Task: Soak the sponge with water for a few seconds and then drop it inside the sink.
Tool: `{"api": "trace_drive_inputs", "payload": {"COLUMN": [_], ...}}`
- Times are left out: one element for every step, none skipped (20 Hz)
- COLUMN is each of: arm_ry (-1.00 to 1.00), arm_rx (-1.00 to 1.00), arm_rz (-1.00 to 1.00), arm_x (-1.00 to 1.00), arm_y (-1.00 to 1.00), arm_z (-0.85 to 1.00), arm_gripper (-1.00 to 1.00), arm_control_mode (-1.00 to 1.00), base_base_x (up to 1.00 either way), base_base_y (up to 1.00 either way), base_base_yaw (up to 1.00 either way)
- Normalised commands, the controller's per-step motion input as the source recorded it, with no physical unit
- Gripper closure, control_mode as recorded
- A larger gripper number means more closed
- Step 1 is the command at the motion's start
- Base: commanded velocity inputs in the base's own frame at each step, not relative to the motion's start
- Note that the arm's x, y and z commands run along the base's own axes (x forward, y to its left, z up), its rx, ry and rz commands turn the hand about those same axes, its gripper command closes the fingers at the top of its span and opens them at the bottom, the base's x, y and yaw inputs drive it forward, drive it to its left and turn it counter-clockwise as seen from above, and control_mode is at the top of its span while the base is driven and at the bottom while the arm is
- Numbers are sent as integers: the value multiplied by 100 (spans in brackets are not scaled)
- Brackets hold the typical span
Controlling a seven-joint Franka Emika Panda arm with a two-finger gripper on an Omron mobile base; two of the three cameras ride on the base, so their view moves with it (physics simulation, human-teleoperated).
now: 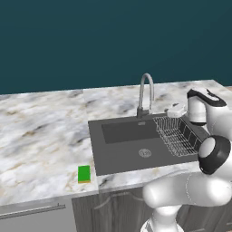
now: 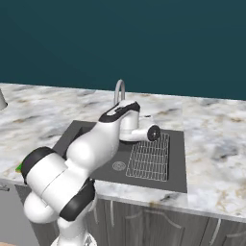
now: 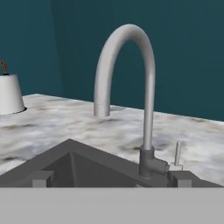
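Note:
The green sponge lies flat on the marble counter, just off the sink's front left corner; a sliver of the sponge peeks past my arm in the right base view. The dark grey sink has a curved faucet at its back rim. My gripper hovers over the sink's back right, beside the faucet and far from the sponge. In the hand view the gripper is open and empty, with its fingertips wide apart and facing the faucet. The water is out of view.
A wire mesh rack fills the sink's right half. The faucet's small lever stands right of its base. A white pot sits on the counter far to the left of the faucet. My arm crosses over the basin.

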Motion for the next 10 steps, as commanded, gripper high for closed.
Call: {"api": "trace_drive_inputs", "payload": {"arm_ry": [0,0,0,0,0,0,0,0,0,0], "arm_rx": [0,0,0,0,0,0,0,0,0,0], "arm_rz": [0,0,0,0,0,0,0,0,0,0], "arm_x": [19,18,16,10,4,0,0,0,0,1], "arm_y": [0,0,0,0,0,0,0,0,0,0], "arm_z": [0,0,0,-4,-9,-7,-8,-11,-14,-16], "arm_gripper": [-100,-100,-100,-100,-100,-100,-100,-100,-100,-100], "arm_control_mode": [-100,-100,-100,-100,-100,-100,-100,-100,-100,-100], "base_base_x": [0,0,0,0,0,0,0,0,0,0], "base_base_y": [0,0,0,0,0,0,0,0,0,0], "base_base_yaw": [0,0,0,0,0,0,0,0,0,0]}}
